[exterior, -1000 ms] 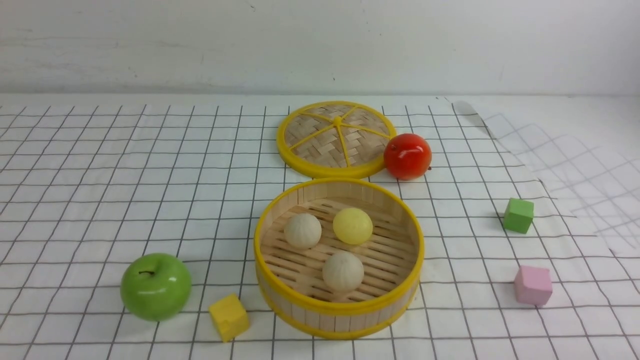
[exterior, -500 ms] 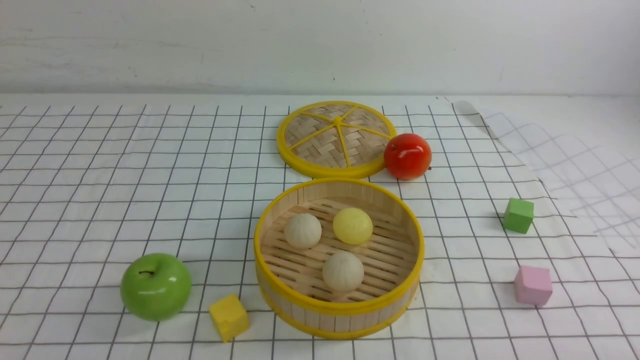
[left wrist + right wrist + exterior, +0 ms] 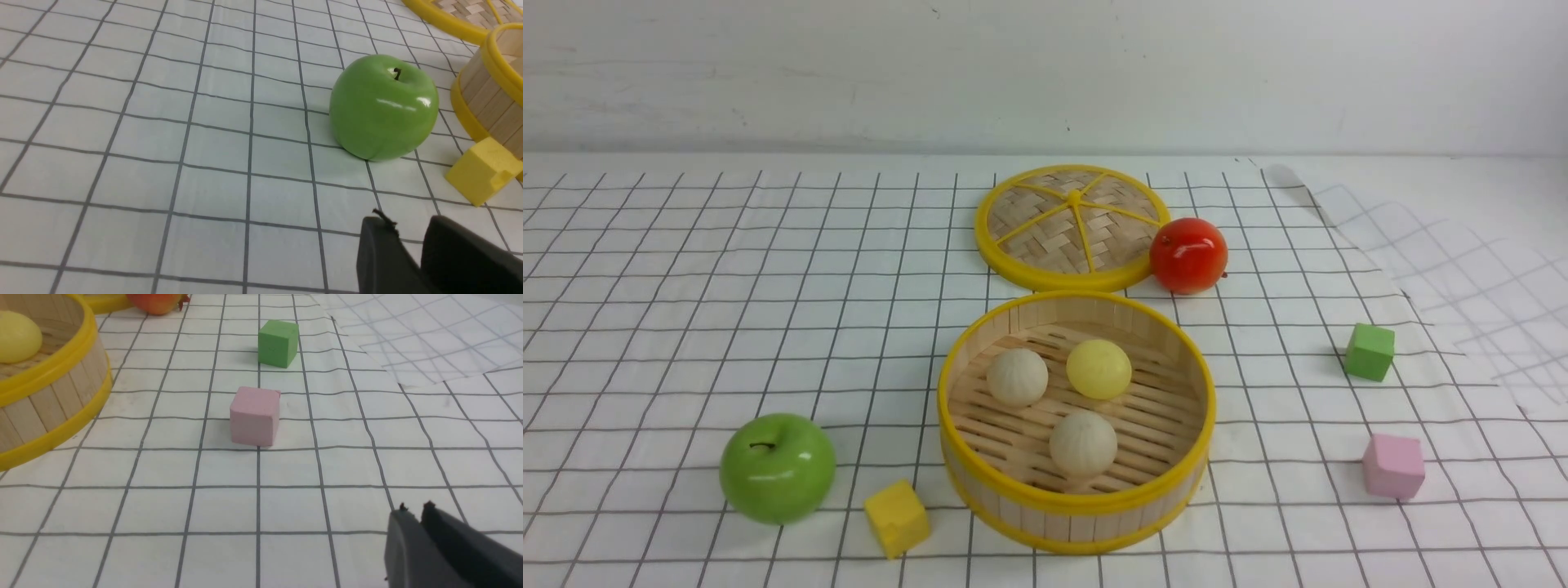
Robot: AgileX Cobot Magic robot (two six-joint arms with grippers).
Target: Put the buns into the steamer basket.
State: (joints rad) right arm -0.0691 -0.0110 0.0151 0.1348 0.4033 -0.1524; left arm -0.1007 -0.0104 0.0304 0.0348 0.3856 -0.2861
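The steamer basket stands at the front middle of the checked cloth. All three buns lie on its slatted floor: a cream one at the back left, the pale yellow one at the back right, and a cream one at the front. Neither gripper shows in the front view. In the left wrist view my left gripper is part open and empty, low over the cloth near the green apple. In the right wrist view my right gripper is shut and empty, near the pink cube.
The flat woven lid lies behind the basket, with a red apple at its right edge. A green apple and a yellow cube sit left of the basket. A green cube and a pink cube sit to its right.
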